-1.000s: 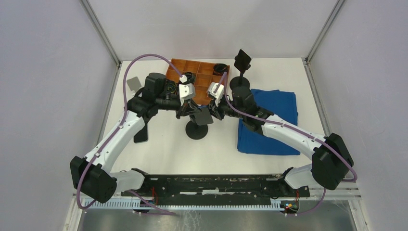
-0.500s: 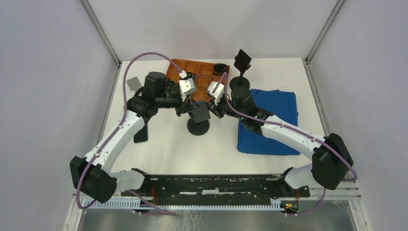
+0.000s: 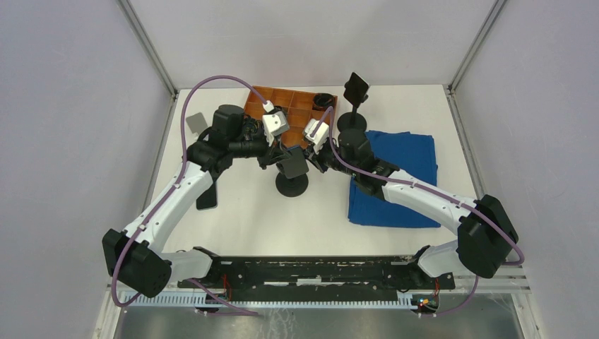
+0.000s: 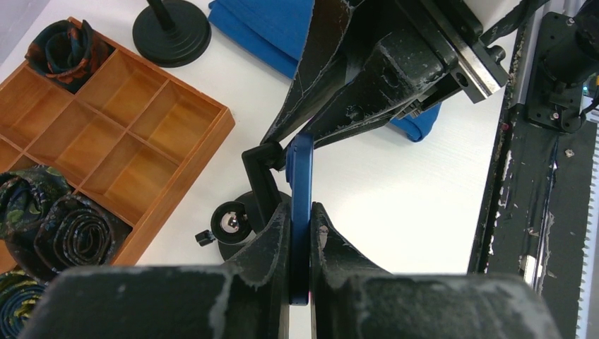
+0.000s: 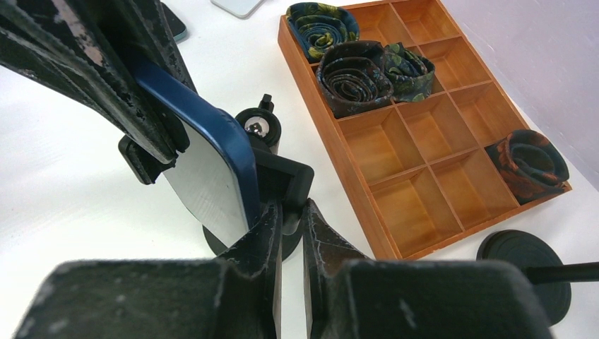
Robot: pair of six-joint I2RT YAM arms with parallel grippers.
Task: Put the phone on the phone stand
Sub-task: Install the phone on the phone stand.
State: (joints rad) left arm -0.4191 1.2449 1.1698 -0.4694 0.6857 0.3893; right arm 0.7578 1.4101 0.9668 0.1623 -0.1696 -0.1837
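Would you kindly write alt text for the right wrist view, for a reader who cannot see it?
A blue-edged smartphone tilts in front of a black phone stand, gripped at its upper end by the left end effector, its lower end hidden behind the right end effector. Behind lies an orange wooden compartment tray holding rolled dark neckties.

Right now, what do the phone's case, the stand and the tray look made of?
Phone case: blue, matte, rounded edge, probably silicone or soft plastic.
Stand: matte black plastic by its look, with a shiny metal-looking ball joint.
Tray: orange-brown, satin sheen, likely wood; cannot rule out plastic.
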